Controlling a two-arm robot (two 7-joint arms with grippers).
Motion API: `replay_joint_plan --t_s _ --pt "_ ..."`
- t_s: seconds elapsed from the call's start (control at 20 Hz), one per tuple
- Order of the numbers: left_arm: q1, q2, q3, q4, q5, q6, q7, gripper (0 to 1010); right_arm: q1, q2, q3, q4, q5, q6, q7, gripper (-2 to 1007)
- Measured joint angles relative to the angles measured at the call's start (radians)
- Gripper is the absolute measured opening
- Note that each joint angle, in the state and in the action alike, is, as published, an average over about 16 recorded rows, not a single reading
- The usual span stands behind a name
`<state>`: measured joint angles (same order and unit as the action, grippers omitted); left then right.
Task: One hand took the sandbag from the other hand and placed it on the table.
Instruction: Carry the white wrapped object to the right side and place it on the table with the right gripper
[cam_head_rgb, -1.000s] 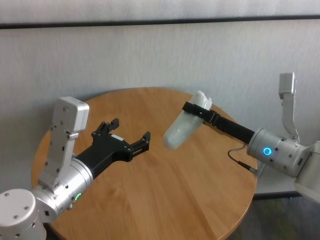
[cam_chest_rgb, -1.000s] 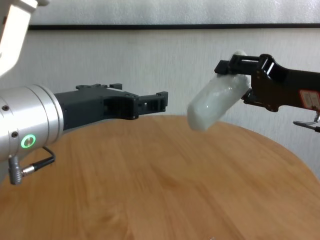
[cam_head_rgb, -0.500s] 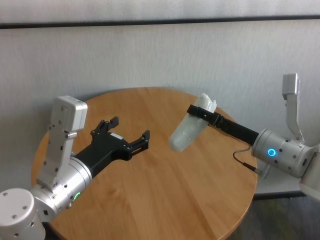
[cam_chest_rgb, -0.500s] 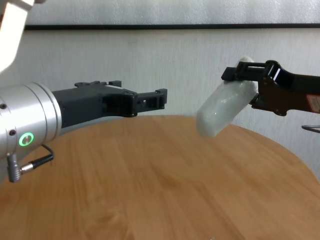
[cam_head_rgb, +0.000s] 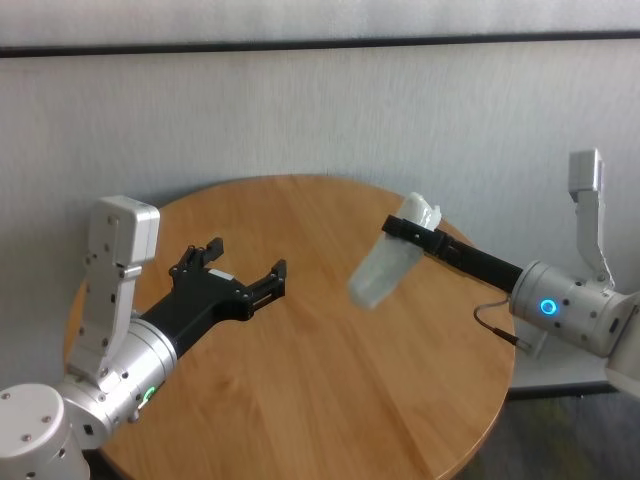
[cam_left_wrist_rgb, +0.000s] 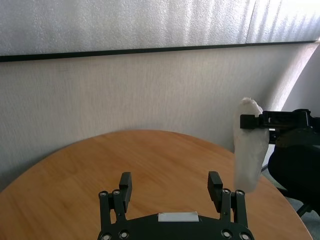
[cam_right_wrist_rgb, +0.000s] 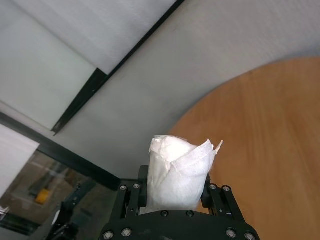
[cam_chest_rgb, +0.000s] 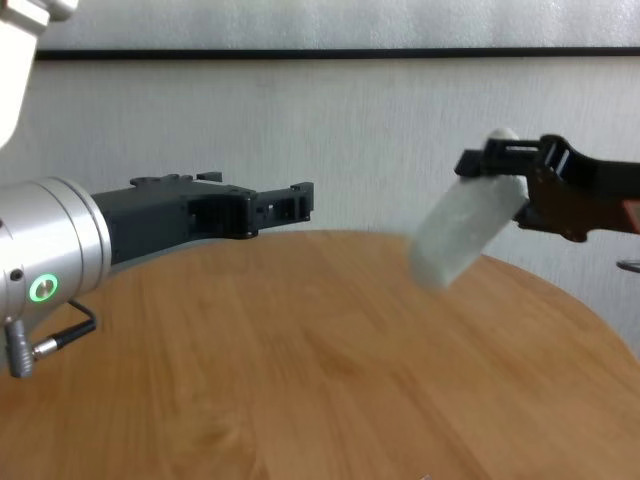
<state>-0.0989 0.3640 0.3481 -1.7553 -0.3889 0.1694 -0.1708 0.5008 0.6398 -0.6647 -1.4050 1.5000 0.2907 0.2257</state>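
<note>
the left gripper (cam_head_rgb: 245, 270) hovers above the near-left part of the table (cam_head_rgb: 330, 400), its fingers (cam_left_wrist_rgb: 215, 182) spread wide with nothing between them. farther across, over the table's right side, the right gripper (cam_head_rgb: 408, 232) pinches the upper end of the sandbag (cam_head_rgb: 388, 268). the bag hangs tilted down toward the wood, clear of the surface, and well apart from the left gripper.

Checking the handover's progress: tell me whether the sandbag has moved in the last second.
Yes. In the head view the sandbag, gripped by the right gripper, has shifted toward the table's right edge, away from the left gripper.
</note>
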Motion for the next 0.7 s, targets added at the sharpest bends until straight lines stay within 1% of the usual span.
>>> replay_joint_plan --t_s 0.35,0.55,0.7 --pt "0.005 -0.005 -0.007 0.002 -0.002 0.0 0.002 1000 0.009 0.038 -0.008 0.008 -0.04 0.02 -0.066 567" --pt "0.004 -0.004 -0.006 0.002 -0.001 -0.002 0.002 1000 0.019 0.061 -0.012 0.023 -0.072 0.036 -0.101 567" --pt "0.003 -0.003 -0.004 0.002 -0.001 -0.003 0.002 1000 0.029 0.075 -0.015 0.04 -0.1 0.051 -0.119 567"
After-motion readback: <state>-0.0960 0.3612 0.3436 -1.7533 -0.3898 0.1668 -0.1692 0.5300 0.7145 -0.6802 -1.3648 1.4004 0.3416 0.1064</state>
